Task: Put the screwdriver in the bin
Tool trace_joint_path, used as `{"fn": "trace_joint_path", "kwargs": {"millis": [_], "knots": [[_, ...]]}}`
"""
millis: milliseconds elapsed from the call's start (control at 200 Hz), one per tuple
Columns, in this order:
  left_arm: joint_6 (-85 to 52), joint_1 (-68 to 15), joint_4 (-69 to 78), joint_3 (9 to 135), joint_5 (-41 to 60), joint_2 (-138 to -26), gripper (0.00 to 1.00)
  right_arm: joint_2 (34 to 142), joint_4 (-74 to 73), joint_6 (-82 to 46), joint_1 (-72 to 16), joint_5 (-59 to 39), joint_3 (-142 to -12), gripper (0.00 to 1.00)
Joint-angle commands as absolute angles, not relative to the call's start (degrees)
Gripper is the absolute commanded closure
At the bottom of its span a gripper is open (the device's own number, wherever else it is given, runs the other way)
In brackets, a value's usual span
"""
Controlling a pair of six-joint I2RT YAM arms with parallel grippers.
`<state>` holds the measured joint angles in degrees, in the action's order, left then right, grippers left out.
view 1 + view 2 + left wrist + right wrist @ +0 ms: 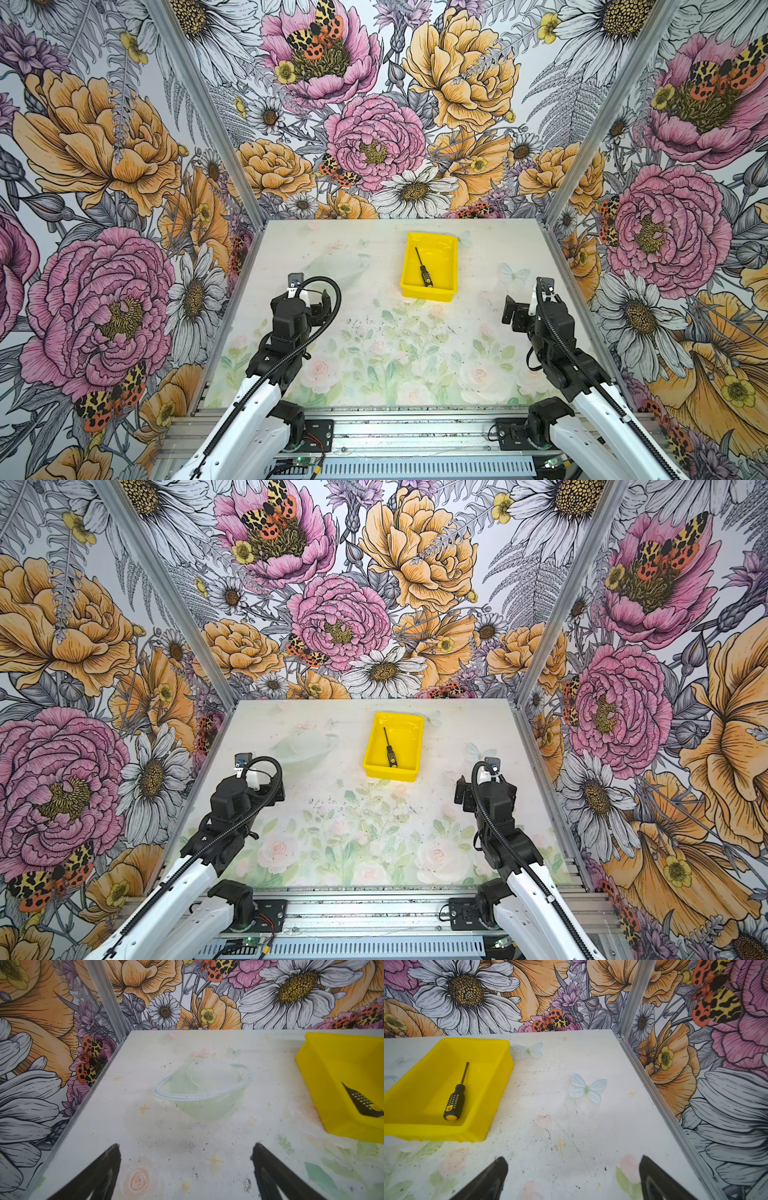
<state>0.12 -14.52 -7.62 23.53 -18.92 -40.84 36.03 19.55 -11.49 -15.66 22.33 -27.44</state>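
The jaws of the left gripper point(185, 1169) stand wide apart over bare worktop point(187, 1136), holding and touching nothing. The jaws of the right gripper point(573, 1178) are likewise spread wide and empty, above the worktop near the right wall. The screwdriver point(455, 1095) lies flat inside the yellow bin point(496, 1093), its black handle with the yellow end cap toward the near wall, its thin shaft pointing far. In both top views the bin point(449, 266) point(415, 746) sits far of centre, well apart from both grippers.
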Motion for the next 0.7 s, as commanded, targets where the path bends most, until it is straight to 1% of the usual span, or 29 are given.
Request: {"fn": "trace_joint_path", "kwargs": {"millis": [0, 45, 105, 165, 280, 295, 330, 535, 631, 696], "knots": [[3.67, -11.51, -3.65, 20.53, -15.15, -39.21, 0.01, 37.38, 19.24, -7.54, -15.09, 24.09, -26.46, 0.0], [2.76, -10.58, -3.63, 19.24, -14.47, -37.86, 0.01, 38.03, 18.83, -6.88, -14.92, 23.85, -26.18, 0.01], [2.63, -10.33, -1.4, 17.69, -15.93, -36.3, 0.01, 38.61, 17.61, -6.27, -14.61, 22.84, -25.39, 0.01], [3.7, -8.89, -0.01, 16.99, -14.54, -36.29, 0.01, 39.14, 15.16, -6.15, -14.43, 22.68, -24.07, 0.0], [2.37, -4.33, 1.58, 17.24, -12.41, -40.95, 0.01, 41.18, 9.63, -6.04, -13.56, 22.59, -20.86, 0.0], [2.11, -3.64, 1.9, 17.23, -10.47, -41.45, 0.01, 41.54, 9.07, -5.98, -13.45, 22.59, -20.57, 0.01], [1.48, -2.73, 2.62, 17.1, -9.33, -42.53, 0.01, 42.65, 7.69, -5.98, -12.91, 22.59, -20.19, 0.01], [1.5, -2.53, 8.9, 16.53, -11.08, -50.73, 0.01, 50.87, -1.67, -5.09, -9.99, 18.93, -18.07, 0.01], [1.97, -2.04, 12.61, 17.24, -10.45, -54.41, 0.01, 52.59, -5.6, -4.78, -8.44, 18.95, -17.73, 0.01], [2.19, -1.6, 15.79, 17.15, -9.33, -56.24, 0.01, 53.21, -9.02, -4.92, -6.16, 16.8, -17.13, 0.01]]}}
